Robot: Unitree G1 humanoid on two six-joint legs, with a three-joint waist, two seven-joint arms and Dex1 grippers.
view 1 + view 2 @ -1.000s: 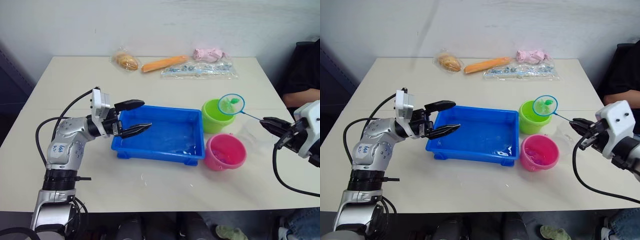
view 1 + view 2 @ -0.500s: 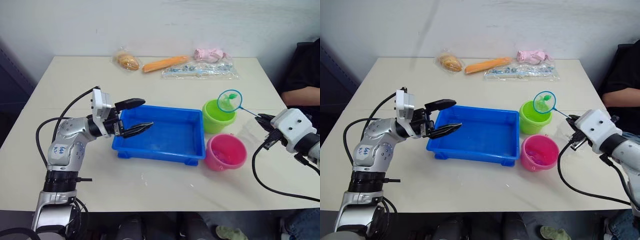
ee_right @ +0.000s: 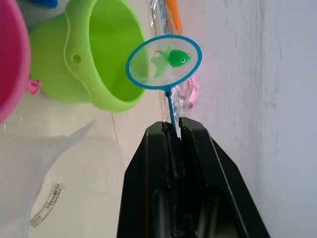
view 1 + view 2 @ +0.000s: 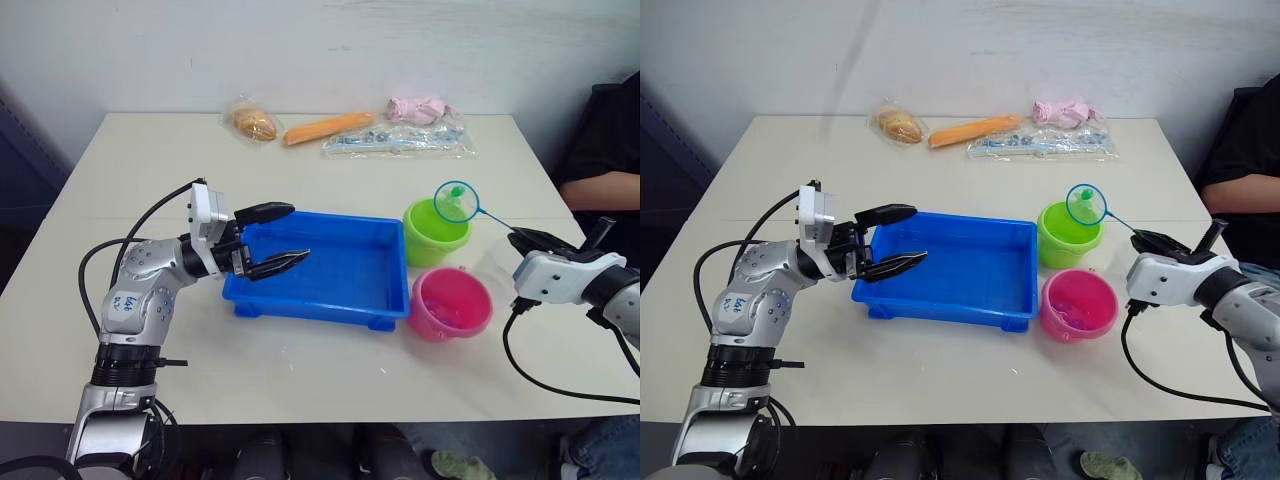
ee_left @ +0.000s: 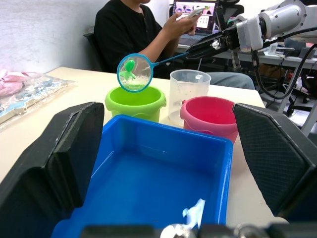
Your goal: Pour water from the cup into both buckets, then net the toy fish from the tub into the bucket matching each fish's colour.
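Right gripper (image 3: pixel 174 130) clenched on net (image 3: pixel 164 61) handle, hoop tilted above lime green bucket (image 4: pixel 435 231), green fish (image 3: pixel 171 59) clinging in mesh; tip hoop fully over bucket mouth, shake gently. Left gripper (image 4: pixel 285 238) spread wide at blue tub (image 4: pixel 330 268) rim

1. The setting looks like an indoor robotics lab or test room set up as an office space.
2. A plain beige table (image 4: pixel 330 370) stands against a bare white wall (image 4: pixel 320 50).
3. In the left wrist view, a seated person in black (image 5: pixel 133 34) holds a phone (image 5: pixel 194 11).
4. Behind the person, a desk (image 5: pixel 277 57) carries a lit monitor (image 5: pixel 194 9), with loose cables hanging nearby.
5. Bagged props, including an orange carrot-shaped toy (image 4: pixel 328 127), lie along the table's far edge.
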